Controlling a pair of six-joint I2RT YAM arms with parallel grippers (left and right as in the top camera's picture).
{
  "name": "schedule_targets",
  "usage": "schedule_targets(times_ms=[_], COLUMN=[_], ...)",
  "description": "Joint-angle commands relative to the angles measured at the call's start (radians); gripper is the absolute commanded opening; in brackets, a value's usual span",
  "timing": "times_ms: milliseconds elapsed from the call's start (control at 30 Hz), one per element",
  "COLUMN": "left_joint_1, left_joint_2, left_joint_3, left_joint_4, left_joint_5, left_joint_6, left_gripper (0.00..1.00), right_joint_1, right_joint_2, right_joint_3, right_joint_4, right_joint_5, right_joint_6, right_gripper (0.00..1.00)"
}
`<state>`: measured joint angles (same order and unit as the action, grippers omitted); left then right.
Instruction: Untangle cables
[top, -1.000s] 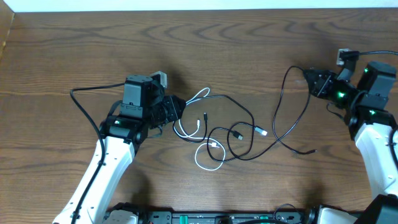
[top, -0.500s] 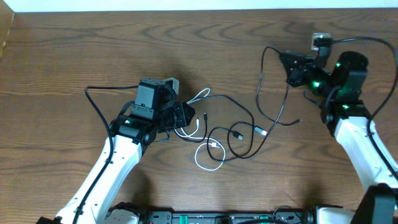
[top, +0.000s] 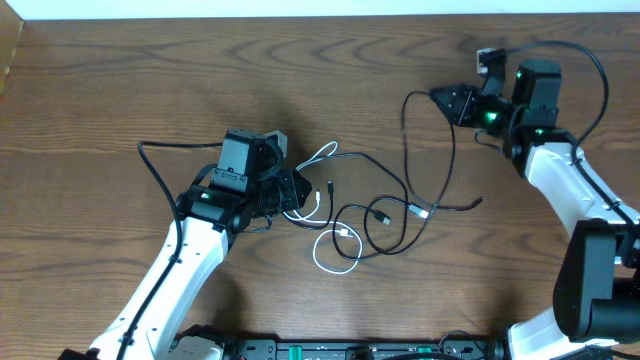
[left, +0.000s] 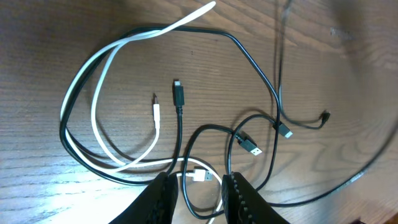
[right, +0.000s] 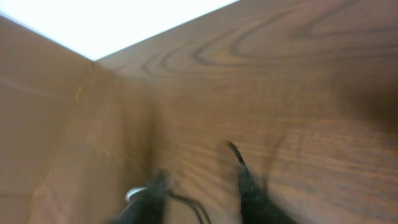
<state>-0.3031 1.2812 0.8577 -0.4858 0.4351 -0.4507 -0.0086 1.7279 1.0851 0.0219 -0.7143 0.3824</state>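
A tangle of thin black and white cables (top: 350, 215) lies mid-table. My left gripper (top: 293, 190) sits at its left edge. In the left wrist view it (left: 199, 190) is open, with a black loop and a white USB plug (left: 200, 176) in the gap, unpinched. A white cable (left: 92, 115) and a black cable (left: 249, 53) sweep out ahead of it. My right gripper (top: 447, 100) is at the back right, beside a long black cable (top: 404, 130) that trails down into the tangle. Its blurred wrist view shows the gripper (right: 199, 193) open, with that cable (right: 186, 202) near the right finger.
Thick black arm wires (top: 150, 165) (top: 600, 70) loop beside the left arm and over the right arm. The table's far edge (top: 300, 17) meets a white strip. A wooden side panel (top: 8, 50) stands at the back left corner.
My right gripper has swung left and toward the back, dragging the long black cable into a tall loop, and its jaws have opened. The left arm shifted slightly right, then stayed.
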Motion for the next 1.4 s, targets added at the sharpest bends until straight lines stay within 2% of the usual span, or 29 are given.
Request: schedule_targets(times_ms=[0,67,100,167,233,333,433,600,733,867,900,933,967,1367], left_joint_1=[-0.002,-0.002,-0.002,-0.002,-0.002,-0.002,-0.002,-0.002,-0.002,-0.002,-0.002,-0.002,-0.002,-0.002], left_joint_2=[0.006,0.006,0.006,0.006,0.006,0.006,0.006,0.006,0.006,0.006,0.006,0.006,0.006,0.006], left_joint_3=[-0.005,-0.005,-0.005,-0.006,-0.013,-0.03,-0.054,-0.076,-0.087,-0.097,-0.101,-0.105,-0.107,-0.111], left_joint_4=[-0.003,-0.004,-0.006,-0.009,-0.008,-0.006,0.002,0.011,0.011,0.011,0.011,0.012,0.012,0.012], left_joint_5=[-0.036,-0.035,-0.035,-0.036,-0.036,-0.036,-0.036,-0.036,-0.035,-0.035,-0.035,-0.035,-0.035,-0.036], left_joint_6=[0.013,0.013,0.013,0.016,0.029,0.032,0.032,0.032,0.031,0.032,0.032,0.032,0.032,0.032], left_gripper=[0.29,0.29,0.29,0.29,0.29,0.29,0.29,0.29,0.29,0.29,0.24,0.13,0.1,0.1], right_joint_1=[0.007,0.01,0.012,0.014,0.018,0.034,0.075,0.162,0.245,0.275,0.278,0.279,0.279,0.28], right_joint_2=[-0.01,-0.013,-0.017,-0.027,-0.044,-0.074,-0.109,-0.113,-0.113,-0.113,-0.113,-0.113,-0.113,-0.112], right_joint_3=[0.068,0.098,0.114,0.151,0.197,0.228,0.228,0.217,0.143,0.081,0.066,0.052,0.04,-0.077], right_joint_4=[-0.09,-0.163,-0.205,-0.308,-0.459,-0.644,-0.834,-0.993,-0.989,-0.937,-0.937,-0.937,-0.932,-0.842], right_joint_5=[-0.025,-0.024,-0.015,0.039,0.152,0.307,0.535,0.717,0.895,0.911,0.93,0.956,0.968,0.914], right_joint_6=[-0.076,-0.115,-0.138,-0.164,-0.163,-0.135,-0.014,0.183,0.396,0.466,0.514,0.559,0.591,0.613], right_gripper=[0.44,0.67,0.76,0.85,0.99,0.99,0.99,0.99,0.99,0.99,0.99,0.99,0.99,0.99])
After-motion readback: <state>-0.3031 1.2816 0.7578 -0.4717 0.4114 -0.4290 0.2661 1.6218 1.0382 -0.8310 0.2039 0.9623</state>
